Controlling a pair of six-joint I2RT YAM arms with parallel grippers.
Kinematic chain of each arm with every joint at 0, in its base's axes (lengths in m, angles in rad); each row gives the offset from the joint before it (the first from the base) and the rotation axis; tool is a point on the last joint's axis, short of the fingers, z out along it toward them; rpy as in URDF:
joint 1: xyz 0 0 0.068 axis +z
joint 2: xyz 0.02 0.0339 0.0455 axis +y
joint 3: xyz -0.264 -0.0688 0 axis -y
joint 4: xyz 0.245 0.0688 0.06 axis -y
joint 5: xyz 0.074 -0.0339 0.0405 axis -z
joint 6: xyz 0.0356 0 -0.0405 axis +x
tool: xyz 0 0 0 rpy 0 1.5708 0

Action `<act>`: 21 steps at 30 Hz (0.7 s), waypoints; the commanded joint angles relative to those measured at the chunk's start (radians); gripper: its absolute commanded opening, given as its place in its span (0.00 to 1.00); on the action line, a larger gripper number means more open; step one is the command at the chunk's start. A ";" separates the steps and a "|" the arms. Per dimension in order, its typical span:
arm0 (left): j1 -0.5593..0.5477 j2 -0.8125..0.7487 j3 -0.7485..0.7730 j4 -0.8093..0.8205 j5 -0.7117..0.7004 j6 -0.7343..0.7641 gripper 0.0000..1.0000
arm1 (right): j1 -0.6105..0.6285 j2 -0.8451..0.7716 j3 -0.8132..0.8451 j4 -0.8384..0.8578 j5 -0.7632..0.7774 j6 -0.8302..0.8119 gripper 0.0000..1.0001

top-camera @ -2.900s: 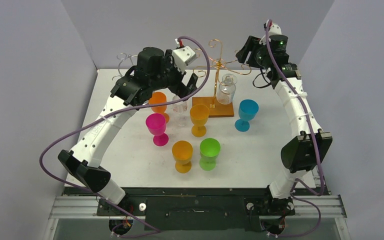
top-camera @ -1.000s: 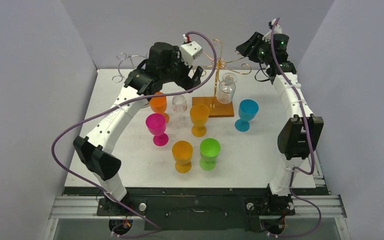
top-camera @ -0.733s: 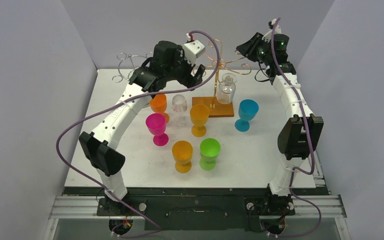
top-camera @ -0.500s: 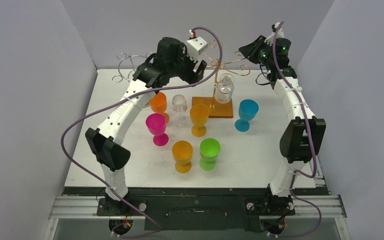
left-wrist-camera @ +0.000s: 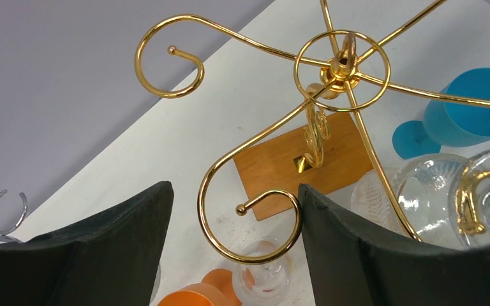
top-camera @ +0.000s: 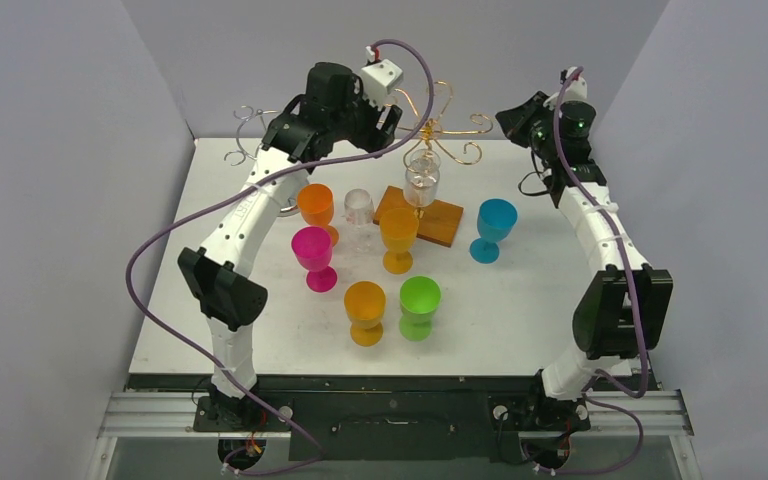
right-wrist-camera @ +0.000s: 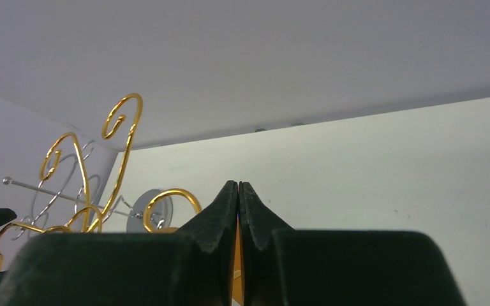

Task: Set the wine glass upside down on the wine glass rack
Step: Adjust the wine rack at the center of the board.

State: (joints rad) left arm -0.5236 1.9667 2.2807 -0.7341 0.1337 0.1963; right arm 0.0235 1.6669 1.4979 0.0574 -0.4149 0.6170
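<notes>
Eight glasses all told, seven stood on the table and one hung up. Furthest left of the gold rack, a silver wire stand can be seen by the back wall. The left gripper is held high, just left of the rack's top. Its jaws are spread wide, and one curled rack arm is framed between the fingers, not pinched as far as can be told.

Down on the table, left of the rack, an orange cup, a pink cup and a clear cup are stood upright. An amber cup is parked just in front of the rack's wooden base. A second orange one and a green cup are set further forward.

The wine glass is hung upside down on the rack. Its stem is caught in a hook and its bowl is dangling over the base.

Right of the rack, a blue cup is stood near the base. The right gripper is held just right of the rack, with its fingers pressed together on nothing.
</notes>
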 commanded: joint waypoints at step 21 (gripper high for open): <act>0.033 -0.038 -0.045 0.072 0.051 0.045 0.70 | 0.020 -0.084 -0.036 0.136 -0.159 0.071 0.62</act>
State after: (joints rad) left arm -0.5018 1.9842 2.2452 -0.7124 0.1581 0.2306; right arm -0.0120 1.5589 1.3891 0.1558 -0.4675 0.6712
